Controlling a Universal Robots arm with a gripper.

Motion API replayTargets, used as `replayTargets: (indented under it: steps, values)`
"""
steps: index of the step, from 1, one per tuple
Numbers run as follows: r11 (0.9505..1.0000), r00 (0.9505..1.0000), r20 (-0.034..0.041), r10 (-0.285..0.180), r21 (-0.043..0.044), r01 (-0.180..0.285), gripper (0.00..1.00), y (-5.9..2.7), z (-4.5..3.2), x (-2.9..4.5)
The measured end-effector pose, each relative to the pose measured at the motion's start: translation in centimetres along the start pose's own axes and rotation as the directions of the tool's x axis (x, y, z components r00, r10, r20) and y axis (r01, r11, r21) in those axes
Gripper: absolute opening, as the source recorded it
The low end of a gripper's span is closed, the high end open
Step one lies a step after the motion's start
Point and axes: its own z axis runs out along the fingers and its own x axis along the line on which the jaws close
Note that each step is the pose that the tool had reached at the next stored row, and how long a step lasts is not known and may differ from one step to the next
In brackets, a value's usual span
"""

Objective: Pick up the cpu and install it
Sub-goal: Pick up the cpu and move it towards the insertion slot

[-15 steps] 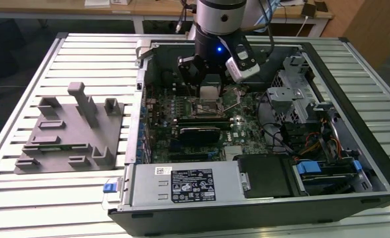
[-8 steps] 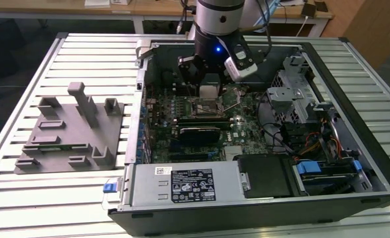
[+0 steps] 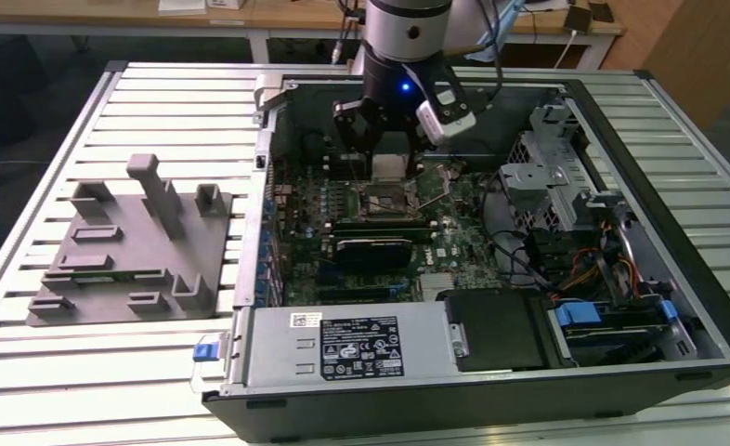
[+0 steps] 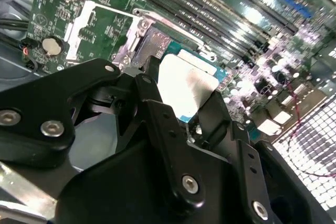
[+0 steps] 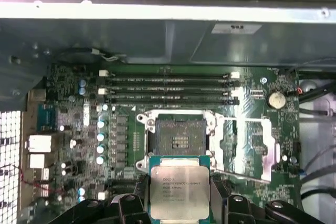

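A: We're over the open case, and the gripper hangs inside it, above the green board.

B: And it has the cpu. We see that plainly in the first wrist view: two black fingers pinch it on opposite edges, with the silvery top facing the camera.

A: So the jaws are closed in just to the cpu's width, gripping it flat.

B: Right. We get the other side in the second wrist view, where the cpu sits between the finger tips and its green rim shows past the metal lid.

A: Where is it against the socket?

B: Just beside it and above it, we'd say, not seated. The socket lies open in the first wrist view, with its pin field showing inside the metal frame.

A: We've also got the load plate swung open, lying flat on the board next to the socket.

B: The long memory slots run along the socket's far side from the cpu, and there's a coin cell near the plate.

A: Out on the slatted table, at the exterior view's left, the grey tray stands well apart from the gripper, outside the case
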Motion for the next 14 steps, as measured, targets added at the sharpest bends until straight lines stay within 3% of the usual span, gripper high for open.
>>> replayTargets:
  steps: [14]
  values:
    - [1.0,1.0,-0.0038,0.0,0.0014,0.0,0.54,1.08,2.13,-0.07]
